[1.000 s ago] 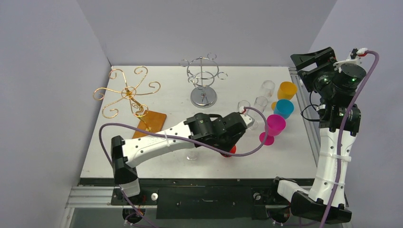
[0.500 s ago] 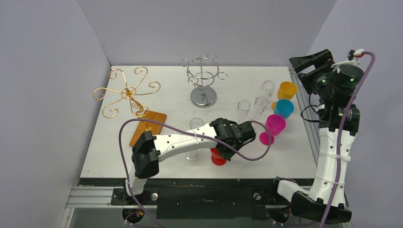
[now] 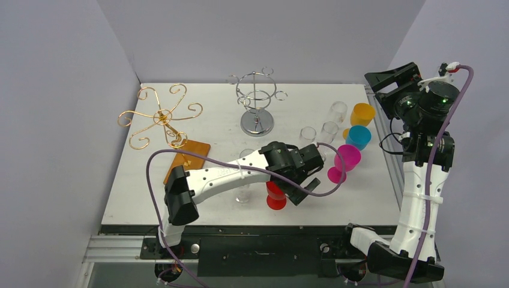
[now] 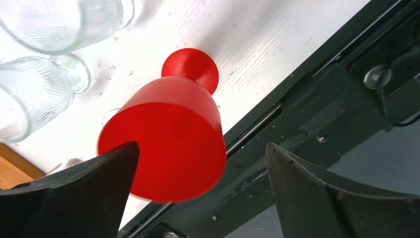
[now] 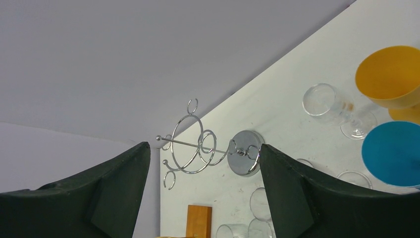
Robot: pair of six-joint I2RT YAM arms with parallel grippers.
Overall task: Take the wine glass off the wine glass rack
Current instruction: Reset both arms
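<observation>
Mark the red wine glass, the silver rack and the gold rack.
red wine glass (image 4: 168, 134), left wrist view, on the bowl's side wall.
silver rack (image 3: 257, 124), top external view, on its round base.
gold rack (image 3: 161, 117), top external view, on the central hub.

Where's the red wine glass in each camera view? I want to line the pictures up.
Top external: the red wine glass is low in the picture, slightly right of centre.
Left wrist: the red wine glass is in the centre of the frame, its bowl toward the camera.
Right wrist: not in view.
Shared landmark: the wooden board, at the bottom-left corner in the left wrist view and at the bottom edge in the right wrist view.
</observation>
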